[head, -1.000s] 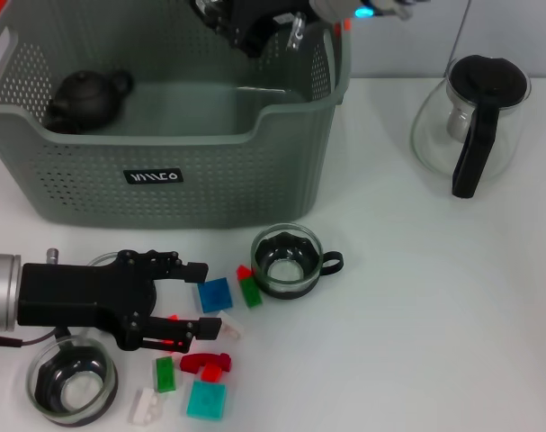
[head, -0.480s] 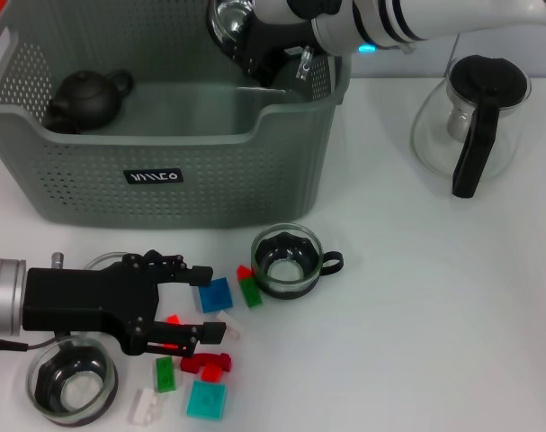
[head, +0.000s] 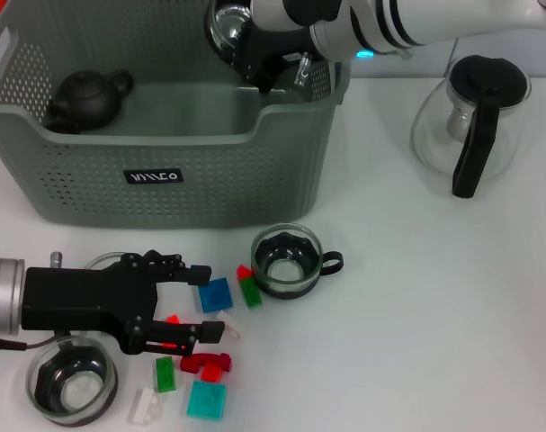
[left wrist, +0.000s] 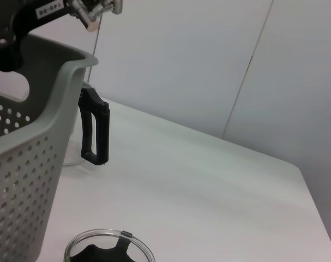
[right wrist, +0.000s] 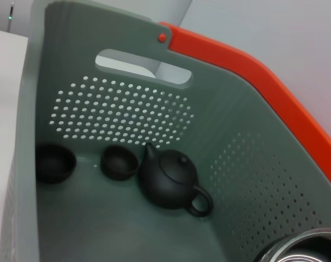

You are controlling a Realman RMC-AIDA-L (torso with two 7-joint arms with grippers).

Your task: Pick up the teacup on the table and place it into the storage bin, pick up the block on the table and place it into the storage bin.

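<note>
My right gripper (head: 255, 47) hangs over the back right corner of the grey storage bin (head: 178, 184), shut on a glass teacup (head: 228, 25); that cup's rim (right wrist: 301, 248) shows at the edge of the right wrist view. A second glass teacup (head: 287, 259) stands on the table in front of the bin, and a third teacup (head: 72, 387) sits at the near left. My left gripper (head: 205, 301) hangs low over the table, open, its fingertips just left of a blue block (head: 215, 294). Red, green, teal and white blocks (head: 206, 400) lie scattered around it.
Inside the bin are a black teapot (right wrist: 168, 177) and two small dark cups (right wrist: 120, 161). A glass pitcher (head: 475, 117) with a black handle stands at the right. The bin's orange handle part (right wrist: 252, 87) runs along its far rim.
The right arm has come down and forward with the glass teacup, which now shows over the bin's back corner. The left gripper has barely moved.
</note>
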